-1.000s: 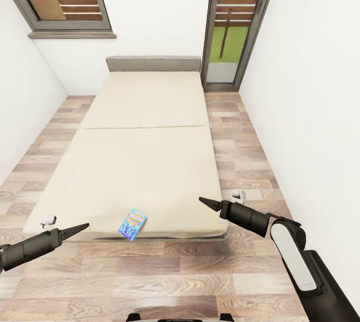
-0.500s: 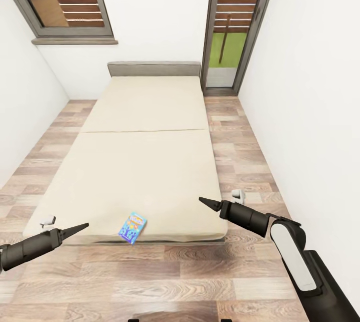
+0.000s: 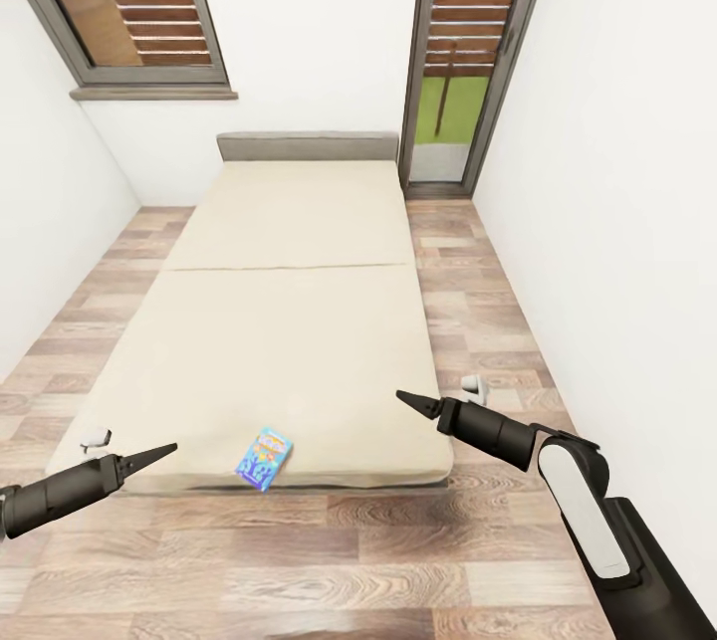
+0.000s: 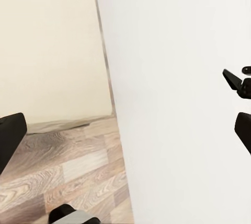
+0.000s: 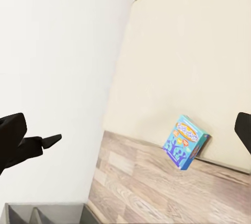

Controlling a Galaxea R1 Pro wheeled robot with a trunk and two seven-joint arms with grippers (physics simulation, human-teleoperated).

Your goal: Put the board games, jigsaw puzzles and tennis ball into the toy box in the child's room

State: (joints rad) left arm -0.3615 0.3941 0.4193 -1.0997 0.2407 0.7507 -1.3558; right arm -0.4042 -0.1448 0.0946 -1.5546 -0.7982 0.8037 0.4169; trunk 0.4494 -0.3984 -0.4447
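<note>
— Both claws first: the left gripper (image 3: 159,450) and the right gripper (image 3: 408,400) each have their two fingers spread apart with nothing between them. The wrist views show it best, with a dark finger at each edge of the picture and open space in the middle.

— Have they moved over the last second?

— Not against the robot itself. Both arms sit at the same spots in the head view as a second ago, held out low and forward. The room around them has shifted: the headboard, the window sill and the foot of the bed (image 3: 289,321) have all slid down the picture and look a little smaller. That is the camera moving, not the things, and I'd judge the robot is easing back or lifting its gaze.

— And the toy?

— The small blue board game (image 3: 264,458) lies flat at the foot edge of the mattress. It is between the two claws, nearer the left one and apart from both. The right wrist view shows it (image 5: 186,141) at that edge, just above the wood floor (image 3: 349,550).

— So what does that mean for the job?

— Nothing is picked up yet. This looks like positioning before a reach, probably with the left arm.
</note>
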